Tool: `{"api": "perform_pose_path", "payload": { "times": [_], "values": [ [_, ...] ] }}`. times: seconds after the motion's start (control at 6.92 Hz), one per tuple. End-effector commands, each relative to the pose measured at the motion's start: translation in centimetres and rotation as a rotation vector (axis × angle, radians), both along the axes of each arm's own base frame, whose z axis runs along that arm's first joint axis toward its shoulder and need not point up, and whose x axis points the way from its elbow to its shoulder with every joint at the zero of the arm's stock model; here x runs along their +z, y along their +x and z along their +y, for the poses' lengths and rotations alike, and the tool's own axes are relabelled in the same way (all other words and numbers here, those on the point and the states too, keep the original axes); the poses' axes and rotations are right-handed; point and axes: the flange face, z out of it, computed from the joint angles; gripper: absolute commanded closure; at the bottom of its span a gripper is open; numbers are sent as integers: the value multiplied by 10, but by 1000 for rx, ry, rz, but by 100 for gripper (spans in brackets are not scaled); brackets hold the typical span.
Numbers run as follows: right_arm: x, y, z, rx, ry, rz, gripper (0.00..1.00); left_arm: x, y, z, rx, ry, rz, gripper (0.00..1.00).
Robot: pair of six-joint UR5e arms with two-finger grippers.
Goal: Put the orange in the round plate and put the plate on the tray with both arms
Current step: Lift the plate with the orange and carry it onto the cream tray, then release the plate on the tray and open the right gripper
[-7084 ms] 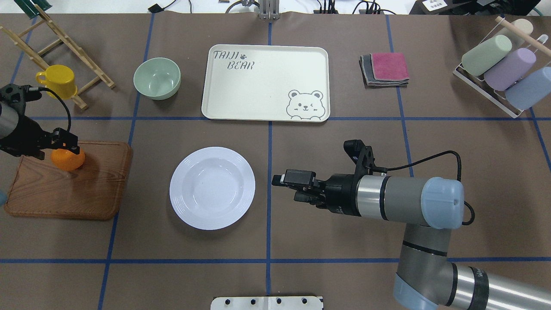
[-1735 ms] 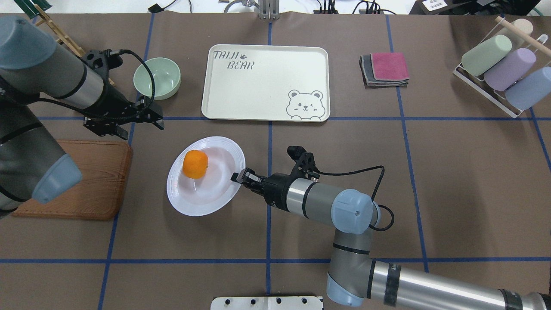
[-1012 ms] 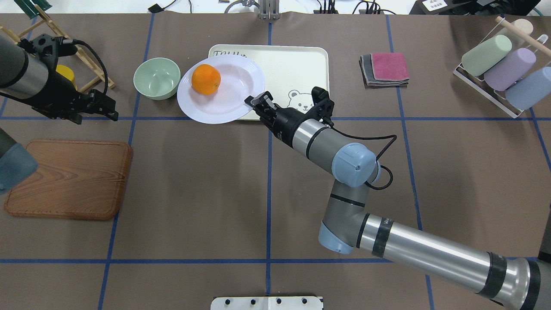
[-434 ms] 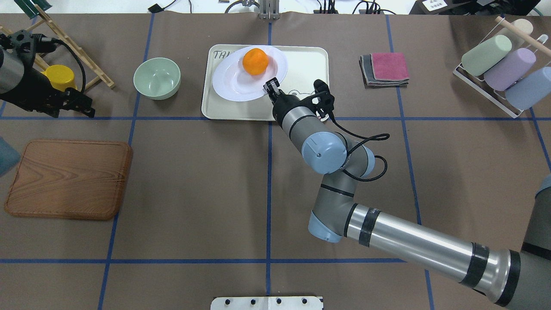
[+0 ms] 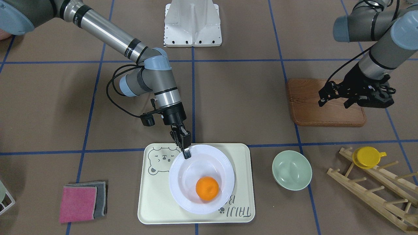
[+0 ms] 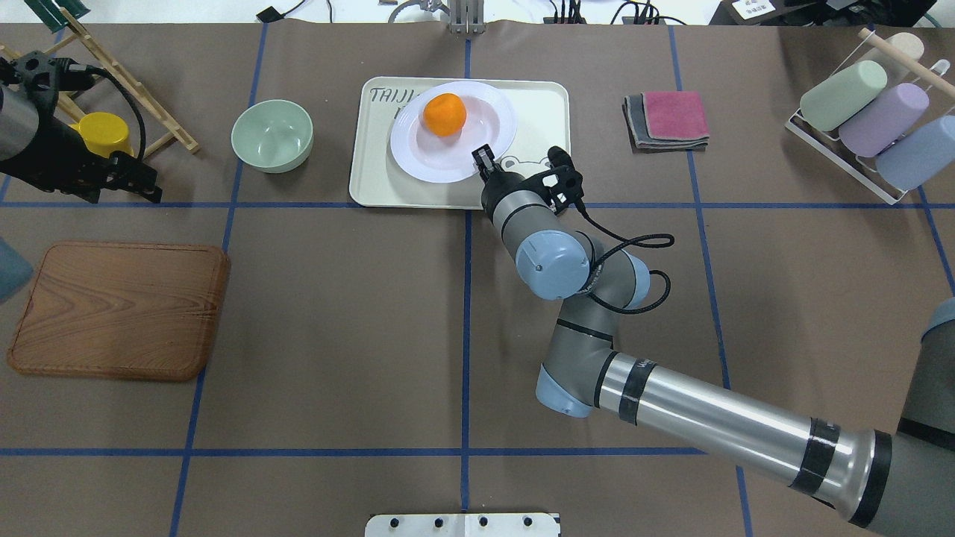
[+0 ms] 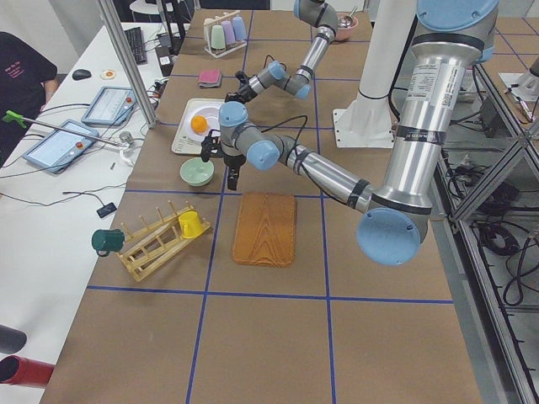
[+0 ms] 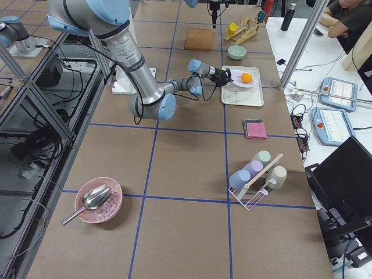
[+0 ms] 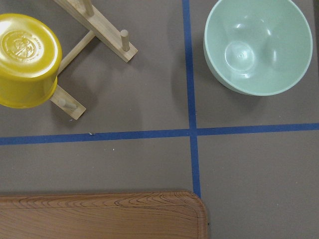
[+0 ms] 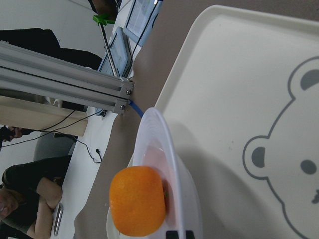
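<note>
Right jaws pinch the glossy, ribbed round plate [image 5: 227,187] holding the orange [image 5: 207,188]; left jaws spread.

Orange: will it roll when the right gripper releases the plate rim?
Likely a little: the orange is round, loose and off-centre in the round plate. The plate's deep well should probably keep it in. Its glossy surface looks slippery, so the right gripper should release gently.

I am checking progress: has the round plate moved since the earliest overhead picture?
Yes. The round plate went from the bare table forward to over the tray, covering part of its lettering.
</note>
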Motion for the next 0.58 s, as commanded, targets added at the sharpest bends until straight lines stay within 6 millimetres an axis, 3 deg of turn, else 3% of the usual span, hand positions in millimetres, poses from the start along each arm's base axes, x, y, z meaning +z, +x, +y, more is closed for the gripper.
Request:
{"api": "perform_pose_path", "payload": {
  "times": [0.0, 0.14, 0.43],
  "values": [
    [-5, 2, -9, -2, -14, 44, 1, 0, -1, -1, -1, 0, -1, 2],
    [-17, 13, -11, -114, 39, 99, 0, 1, -1, 0, -1, -2, -1, 2],
    [-33, 76, 20, -352, 81, 206, 0, 0, -1, 0, -1, 0, -1, 2]
  ]
}}
